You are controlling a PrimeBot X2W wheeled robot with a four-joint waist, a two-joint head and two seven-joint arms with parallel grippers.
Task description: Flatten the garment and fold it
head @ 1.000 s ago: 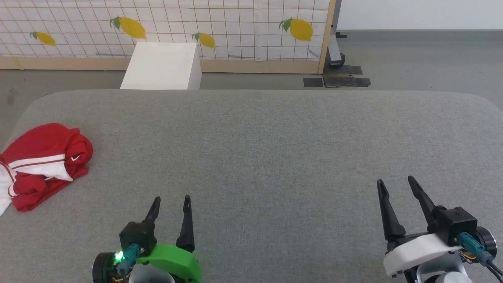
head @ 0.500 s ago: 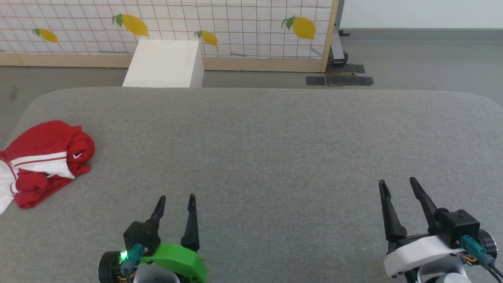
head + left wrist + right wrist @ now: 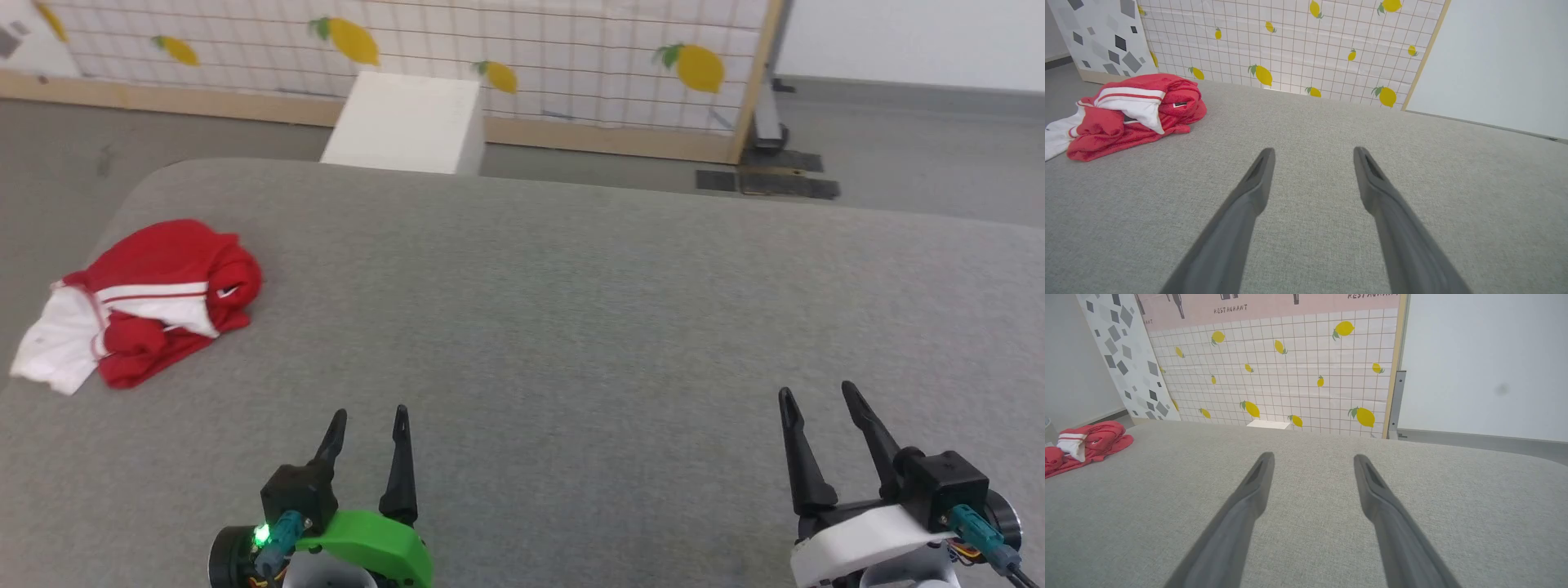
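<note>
Up-left of left claw [image 3: 369,414], head view: garment [image 3: 163,302] bunched in a red-and-white heap nr the far-left edge of grey padded surface [image 3: 571,310], well apart from both claws. Left claw's fingers spread wide, nothing btwn them. Right claw [image 3: 817,392] likewise wide and empty, much farther from the heap. Beyond both claws, past the surface's far edge: white box [image 3: 404,122] and lemon-print panel [image 3: 571,49].

Progress, as judged: nothing done yet. Not flattened, not folded, not even touched. Still to do: reach, grab, spread flat, fold. Left claw prob. better placed for the first grab.

Left wrist view: ahead and to the left of left claw's fingers, same heap but much closer. White sleeve draped over red folds, stripe trim clear, another white bit trailing off at the far left. Fold detail here too small to read from the head. Wide gap btwn fingers, bare grey cloth under. Grey-speckled panel [image 3: 1106,36] behind the heap.

Right wrist view: far off to the left of right claw, heap small at pic edge, no fold detail. Fingers wide apart, holding nothing. Pink strip [image 3: 1274,306] w/ "RESTAURANT" lettering above the lemon tiles, higher up than the head view reaches. Head view alone lays out both claws vs heap at once.
</note>
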